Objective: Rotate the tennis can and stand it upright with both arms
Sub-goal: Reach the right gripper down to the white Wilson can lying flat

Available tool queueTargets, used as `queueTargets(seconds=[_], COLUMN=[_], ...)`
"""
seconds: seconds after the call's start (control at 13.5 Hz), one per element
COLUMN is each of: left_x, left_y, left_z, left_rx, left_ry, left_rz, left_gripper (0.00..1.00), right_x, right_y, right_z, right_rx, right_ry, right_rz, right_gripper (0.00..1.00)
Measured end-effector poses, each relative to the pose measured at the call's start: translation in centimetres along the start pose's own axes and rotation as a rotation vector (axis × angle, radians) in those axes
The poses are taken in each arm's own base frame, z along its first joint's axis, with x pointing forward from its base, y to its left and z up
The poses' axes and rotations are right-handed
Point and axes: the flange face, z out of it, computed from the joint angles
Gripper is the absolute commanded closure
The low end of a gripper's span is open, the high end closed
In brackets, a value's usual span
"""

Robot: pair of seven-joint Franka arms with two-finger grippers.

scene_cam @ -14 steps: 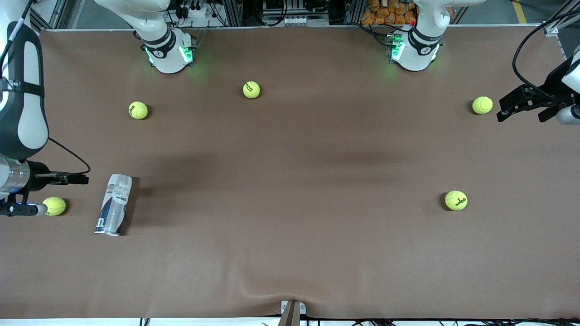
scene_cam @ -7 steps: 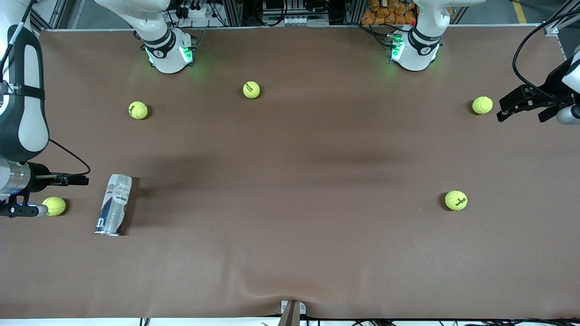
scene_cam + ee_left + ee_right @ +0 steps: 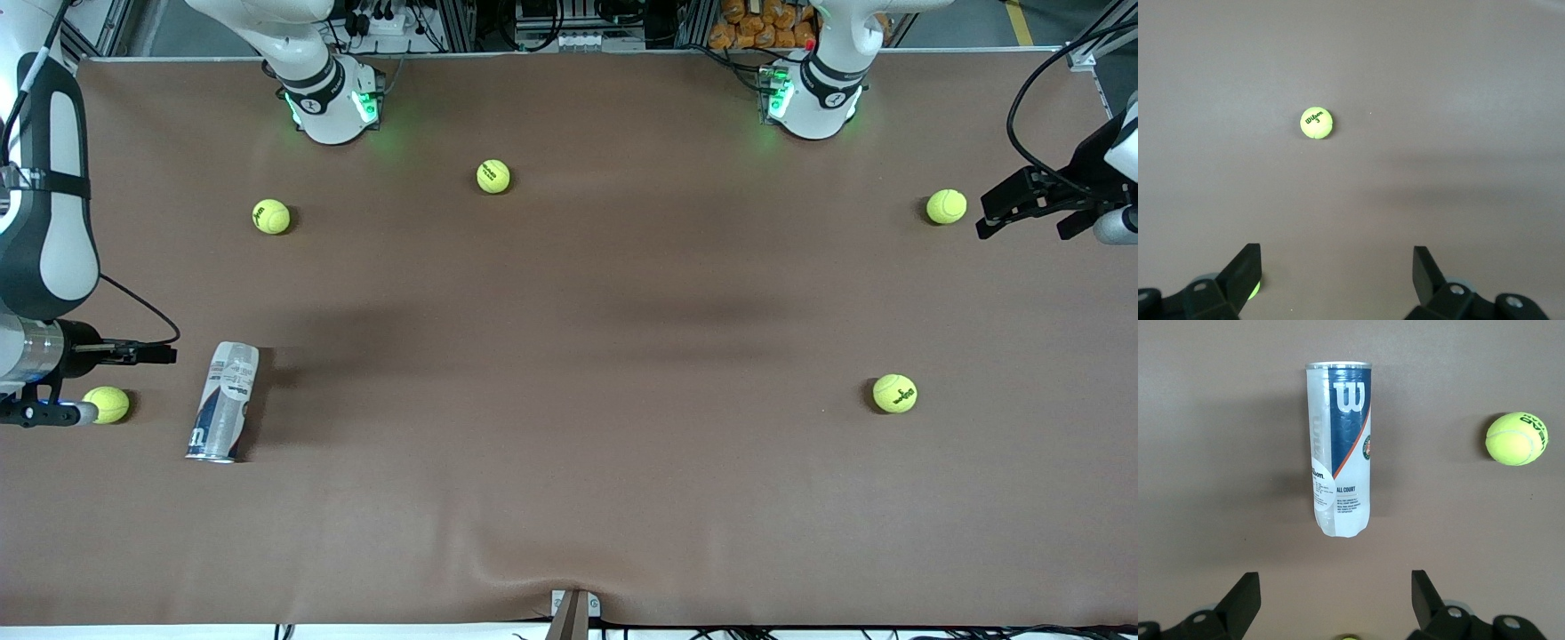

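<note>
You have the tennis can [image 3: 224,402] lying on its side on the brown table [image 3: 569,498], toward the right arm's end and nearer to the front camera than most of the balls. Its metal-rimmed end points toward that camera, the rounded clear end toward the robots' bases. In the right wrist view the can [image 3: 1339,447] lies full length with its navy "W" label facing up, touching nothing.

Just beside the can, closer to the table's edge at the right arm's end, sits a tennis ball [image 3: 108,404]. The right gripper [image 3: 1336,603] hangs over that ball and the strip of table next to the can, its fingers spread wide and empty.

At about the same depth, toward the left arm's end, you see another ball [image 3: 894,393], alone.

Farther from the camera lie three more: one ball [image 3: 271,216] toward the right arm's end, one ball [image 3: 493,176] near the middle, closest to the bases, and one ball [image 3: 946,206] at the left arm's end. The left gripper [image 3: 987,218] hangs just beside this last ball, fingers wide apart, gripping nothing.
</note>
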Motion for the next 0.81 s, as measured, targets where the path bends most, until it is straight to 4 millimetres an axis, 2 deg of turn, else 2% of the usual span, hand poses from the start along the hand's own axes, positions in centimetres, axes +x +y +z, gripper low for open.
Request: queueTargets(seconds=[0.22,0.37,0.52,0.81], left_x=[0.0,0.0,0.0,0.0], left_y=[0.0,0.0,0.0,0.0], left_z=[0.0,0.0,0.1,0.1], left_rx=[0.0,0.0,0.0,0.0], left_ry=[0.0,-0.001,-0.001,-0.002], left_rz=[0.0,0.0,0.0,-0.001], left_gripper=[0.0,0.0,0.0,0.0], right_x=[0.4,1.7,3.2,5.6], right_y=[0.1,0.2,0.4,2.6], right_z=[0.6,1.7,3.9,9.0], right_rx=[-0.002,-0.012,-0.022,-0.033], right_ry=[0.004,0.049,0.078,0.111], right_rz=[-0.002,-0.031,-0.068,-0.1], right_gripper=[0.0,0.0,0.0,0.0])
